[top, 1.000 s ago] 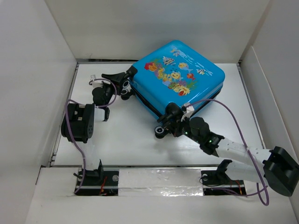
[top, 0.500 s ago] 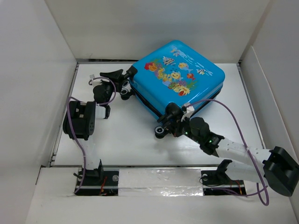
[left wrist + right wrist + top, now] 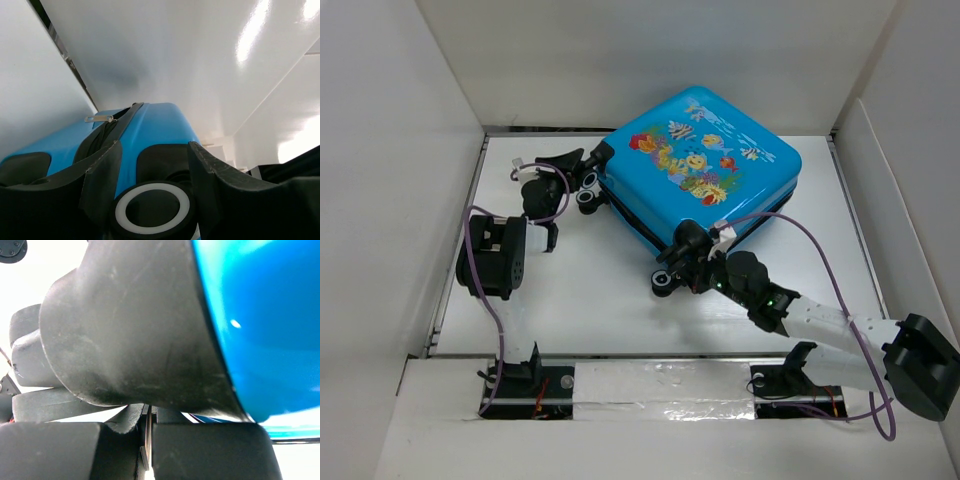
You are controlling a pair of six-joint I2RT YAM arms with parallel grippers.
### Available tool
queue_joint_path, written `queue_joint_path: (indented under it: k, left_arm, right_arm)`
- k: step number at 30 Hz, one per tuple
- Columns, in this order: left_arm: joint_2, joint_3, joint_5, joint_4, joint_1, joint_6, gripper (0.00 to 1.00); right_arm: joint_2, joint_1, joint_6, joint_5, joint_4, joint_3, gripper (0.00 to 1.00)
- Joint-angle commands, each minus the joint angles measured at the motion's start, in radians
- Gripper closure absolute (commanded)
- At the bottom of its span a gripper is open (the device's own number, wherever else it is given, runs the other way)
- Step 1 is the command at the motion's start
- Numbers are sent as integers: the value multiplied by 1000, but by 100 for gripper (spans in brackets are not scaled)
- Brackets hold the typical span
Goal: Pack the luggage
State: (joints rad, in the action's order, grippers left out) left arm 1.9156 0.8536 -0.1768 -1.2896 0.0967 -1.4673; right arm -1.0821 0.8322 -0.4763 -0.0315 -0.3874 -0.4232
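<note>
The luggage (image 3: 705,165) is a bright blue suitcase with a fish print, lying closed and flat at the back of the table. My left gripper (image 3: 578,172) is half open at its left corner, one finger (image 3: 102,175) on each side of a black-and-white wheel (image 3: 152,210), gripping it. My right gripper (image 3: 685,248) is at the near corner, by another wheel (image 3: 663,283). In the right wrist view it (image 3: 148,427) is shut on a thin metal tab (image 3: 148,440) at the zipper seam, under the dark wheel housing (image 3: 130,330) and blue shell (image 3: 260,315).
White walls (image 3: 400,150) enclose the table on the left, back and right. A zipper pull (image 3: 98,118) lies on the suitcase seam above my left fingers. Purple cables (image 3: 810,245) run along both arms.
My left gripper has closed on the suitcase's left wheel. The right arm and the suitcase have not moved.
</note>
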Motion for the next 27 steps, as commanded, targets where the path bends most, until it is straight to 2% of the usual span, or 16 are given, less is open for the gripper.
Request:
queue_joint_path:
  k: [1, 2, 3, 4, 7, 12, 16, 17, 19, 22, 24, 25, 26, 27]
  left_arm:
    - [-7, 32, -1, -258, 6, -7, 75]
    - [-9, 29, -1, -263, 6, -5, 81]
    - [-15, 25, 0, -263, 6, -1, 96]
    - [-27, 24, -1, -257, 6, 7, 100]
    - [-76, -4, -10, -267, 6, 57, 100]
    - [-202, -155, -12, -298, 17, 146, 100]
    - [-369, -330, 19, -336, 41, 220, 100]
    - [-395, -405, 22, -347, 41, 240, 100]
    - [-482, -515, 54, -358, 83, 268, 100]
    - [-590, -600, 88, -323, 144, 309, 100]
    - [-639, -645, 121, -274, 207, 349, 100]
    - [-685, -653, 132, -237, 227, 361, 100]
    - [-702, -668, 144, -222, 282, 373, 100]
    - [-722, -669, 167, -199, 310, 409, 100]
  right_arm:
    - [30, 8, -28, 39, -150, -9, 100]
    - [33, 8, -27, 36, -150, -9, 100]
    - [36, 8, -30, 36, -150, -9, 100]
    - [47, 8, -36, 41, -151, -9, 100]
    - [70, -28, -35, 58, -145, -22, 100]
    - [105, -122, 2, 107, -88, -80, 100]
    - [111, -263, 62, 166, -15, -198, 100]
    - [105, -331, 68, 214, -7, -224, 100]
    - [65, -431, 83, 280, 4, -308, 100]
    - [-10, -507, 79, 327, 21, -385, 100]
    - [-25, -528, 79, 364, 38, -390, 100]
    - [-12, -516, 55, 366, -8, -356, 100]
    - [2, -493, 39, 317, -51, -306, 100]
    - [17, -416, 27, 276, -91, -195, 100]
